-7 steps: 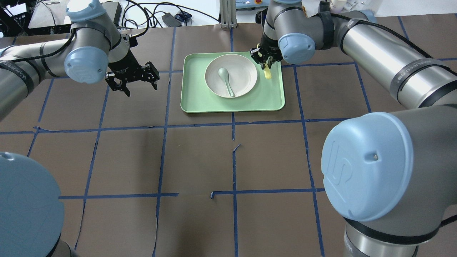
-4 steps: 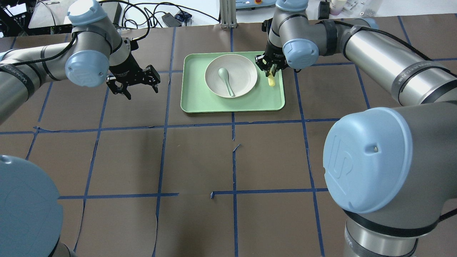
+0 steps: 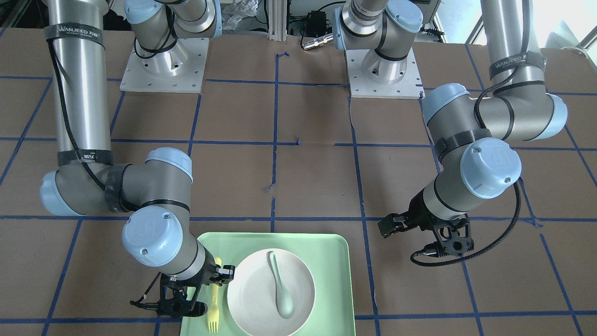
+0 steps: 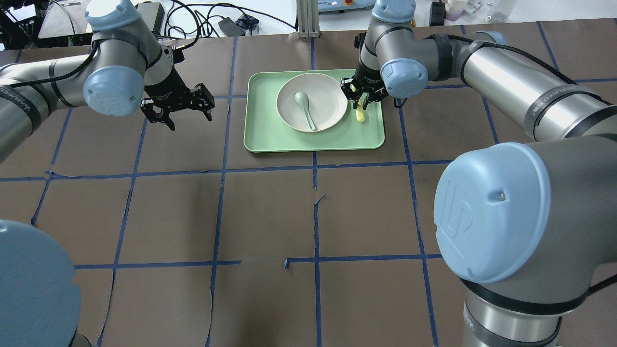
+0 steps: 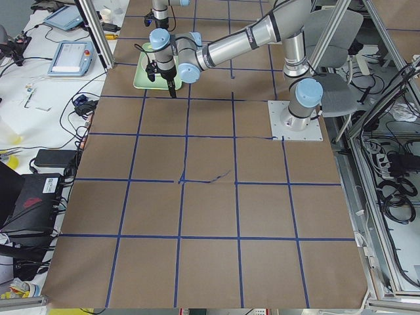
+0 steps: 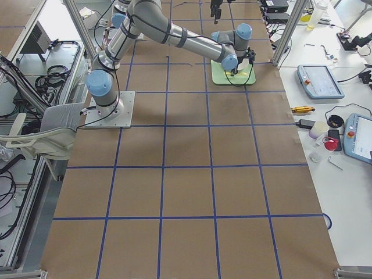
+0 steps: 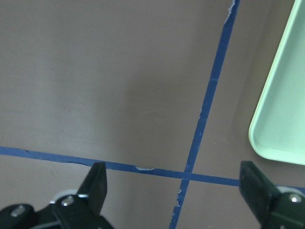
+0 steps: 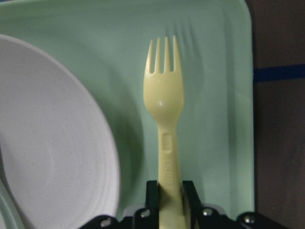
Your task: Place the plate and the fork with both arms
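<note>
The white plate (image 4: 330,96) lies in the light-green tray (image 4: 270,137) with a grey-green spoon (image 4: 305,110) in it. My right gripper (image 4: 361,100) is shut on the handle of the pale yellow fork (image 4: 360,114). It holds the fork low over the tray strip between the plate and the tray's right rim. The right wrist view shows the fork (image 8: 164,119) clamped between the fingers, tines pointing away, with the plate (image 8: 47,143) beside it. I cannot tell whether the fork touches the tray. My left gripper (image 4: 189,119) is open and empty over the table, left of the tray.
The front-facing view shows the tray (image 3: 333,261), plate (image 3: 252,298), spoon (image 3: 280,289) and fork (image 3: 214,301) near the far table edge. Brown table paper carries blue tape lines (image 4: 221,168). Cables and boxes (image 4: 226,24) lie beyond the far edge.
My right gripper has carried the fork nearer and lower over the tray, then slightly toward the plate. My left gripper has hardly moved and stays open.
</note>
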Controlling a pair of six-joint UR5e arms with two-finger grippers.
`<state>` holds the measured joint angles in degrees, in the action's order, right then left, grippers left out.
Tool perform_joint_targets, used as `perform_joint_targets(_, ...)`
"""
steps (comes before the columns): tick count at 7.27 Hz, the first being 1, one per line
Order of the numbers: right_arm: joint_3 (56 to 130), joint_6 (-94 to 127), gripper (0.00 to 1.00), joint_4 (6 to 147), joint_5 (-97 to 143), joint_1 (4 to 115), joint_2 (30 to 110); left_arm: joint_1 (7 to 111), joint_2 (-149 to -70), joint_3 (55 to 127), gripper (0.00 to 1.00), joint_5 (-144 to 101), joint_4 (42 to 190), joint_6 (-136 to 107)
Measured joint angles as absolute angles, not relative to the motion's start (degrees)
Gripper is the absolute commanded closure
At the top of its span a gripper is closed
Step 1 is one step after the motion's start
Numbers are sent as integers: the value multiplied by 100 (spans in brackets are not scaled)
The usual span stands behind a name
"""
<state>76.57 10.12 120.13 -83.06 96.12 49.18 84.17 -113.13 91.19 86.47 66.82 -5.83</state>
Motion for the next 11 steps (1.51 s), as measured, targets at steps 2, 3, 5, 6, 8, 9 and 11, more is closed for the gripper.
perform_joint_targets(2, 7805, 627, 0, 11983, -8464, 9614, 5111, 8419, -11127, 8909, 0, 8668, 6653, -531)
perform_joint_targets(3, 7920, 424, 0, 11942, -8828, 9613, 5296, 8426, -11006, 8844, 0, 8674, 6648, -493)
perform_joint_targets(5, 8034, 196, 0, 11284, -9269, 9607, 5834, 8443, -10709, 8761, 0, 8959, 6737, -460)
perform_joint_targets(6, 8048, 69, 0, 10553, -9343, 9607, 6268, 8473, -10586, 8788, 0, 9291, 6995, -455)
perform_joint_targets(8, 8056, -89, 0, 9338, -9371, 9590, 7126, 8512, -10272, 8820, 0, 9561, 8058, -456)
perform_joint_targets(9, 8058, -111, 0, 9018, -9350, 9559, 7428, 8539, -10099, 8838, 0, 9582, 8541, -459)
perform_joint_targets(11, 8065, -117, 0, 8739, -9162, 9527, 7761, 8806, -9841, 8765, 0, 9561, 8868, -467)
